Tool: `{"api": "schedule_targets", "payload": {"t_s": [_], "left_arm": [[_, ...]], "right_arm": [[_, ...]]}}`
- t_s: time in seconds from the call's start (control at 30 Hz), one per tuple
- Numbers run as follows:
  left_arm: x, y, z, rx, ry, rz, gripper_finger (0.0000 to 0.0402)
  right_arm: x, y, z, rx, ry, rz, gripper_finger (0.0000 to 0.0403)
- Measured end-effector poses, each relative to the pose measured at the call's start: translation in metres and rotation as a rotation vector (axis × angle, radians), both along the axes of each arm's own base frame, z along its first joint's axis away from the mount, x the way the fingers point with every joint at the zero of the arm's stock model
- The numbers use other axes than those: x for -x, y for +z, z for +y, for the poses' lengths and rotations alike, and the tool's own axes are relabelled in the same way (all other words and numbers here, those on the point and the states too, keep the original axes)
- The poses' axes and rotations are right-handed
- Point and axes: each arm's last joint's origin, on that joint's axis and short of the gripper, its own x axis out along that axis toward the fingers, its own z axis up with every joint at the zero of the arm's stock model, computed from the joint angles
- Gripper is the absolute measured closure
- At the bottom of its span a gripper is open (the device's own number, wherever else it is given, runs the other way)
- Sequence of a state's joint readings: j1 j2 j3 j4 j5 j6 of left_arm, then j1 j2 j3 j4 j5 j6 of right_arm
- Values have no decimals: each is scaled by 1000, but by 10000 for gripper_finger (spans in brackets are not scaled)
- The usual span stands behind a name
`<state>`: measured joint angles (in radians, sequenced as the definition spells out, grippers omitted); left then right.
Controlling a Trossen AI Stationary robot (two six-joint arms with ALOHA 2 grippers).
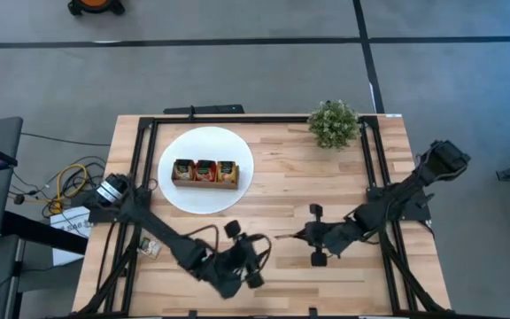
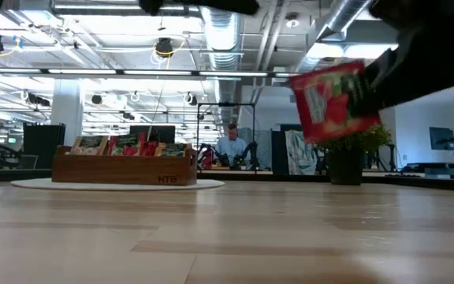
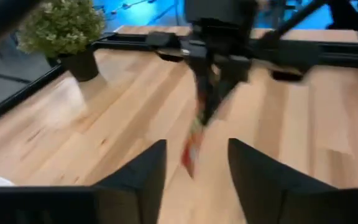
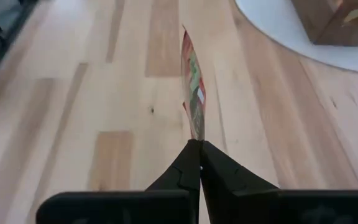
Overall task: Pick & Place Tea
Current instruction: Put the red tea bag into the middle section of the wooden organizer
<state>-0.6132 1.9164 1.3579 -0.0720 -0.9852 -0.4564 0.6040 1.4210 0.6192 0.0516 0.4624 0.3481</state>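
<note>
A red tea sachet [image 2: 333,101] hangs above the table's near middle with my right gripper [image 4: 194,144] shut on it. In the right wrist view the sachet [image 4: 192,87] shows edge-on. My left gripper [image 3: 196,171] stands open just to the sachet's left, pointing at it, and the sachet [image 3: 192,149] shows ahead of its gap without touching the fingers. More sachets stand in the brown wooden tray [image 1: 205,171] on the white disc [image 1: 173,197] at the far left of the table. From above, my right gripper [image 1: 297,236] faces my left gripper [image 1: 260,250]. My right gripper pinches one edge of the sachet [image 4: 195,132] between its two fingers. The fingers come from the table's right, slanting down. The sachet sticks out beyond the fingertips [image 4: 182,168], stands on edge, a little tilted, and is lifted clear of the table.
A small green potted plant [image 1: 333,122] stands at the far right corner. A black frame [image 1: 237,119] runs along the table's edges. Bare wood lies between the disc and the plant. Beyond the table the low view shows a person [image 2: 231,146] at a desk.
</note>
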Motion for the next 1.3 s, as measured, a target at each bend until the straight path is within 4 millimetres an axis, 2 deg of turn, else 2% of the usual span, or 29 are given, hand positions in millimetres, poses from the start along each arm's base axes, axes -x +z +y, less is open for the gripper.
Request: {"api": "schedule_targets", "payload": {"t_s": [0.17, 0.3, 0.47, 0.67, 1.0, 1.2, 1.3], "left_arm": [[-28, -16, 28, 93, -33, 35, 193], [-43, -36, 43, 118, -62, 92, 187], [-50, -47, 43, 63, -76, 92, 190], [-53, -57, 41, 92, -133, 114, 239], [-56, -68, 40, 76, -168, 142, 387], [-54, -66, 34, 57, -166, 126, 398], [-50, -66, 27, 33, -137, 111, 399]], "right_arm": [[-13, -10, 4, 38, -2, 57, 402], [-20, -13, 9, 59, 13, 68, 403], [-26, -12, 13, 67, 28, 64, 403], [-27, -11, 14, 69, 35, 53, 403], [-26, -9, 18, 69, 58, 33, 403], [-26, -9, 18, 70, 56, 29, 402], [-26, -9, 17, 35, 26, 39, 389]]}}
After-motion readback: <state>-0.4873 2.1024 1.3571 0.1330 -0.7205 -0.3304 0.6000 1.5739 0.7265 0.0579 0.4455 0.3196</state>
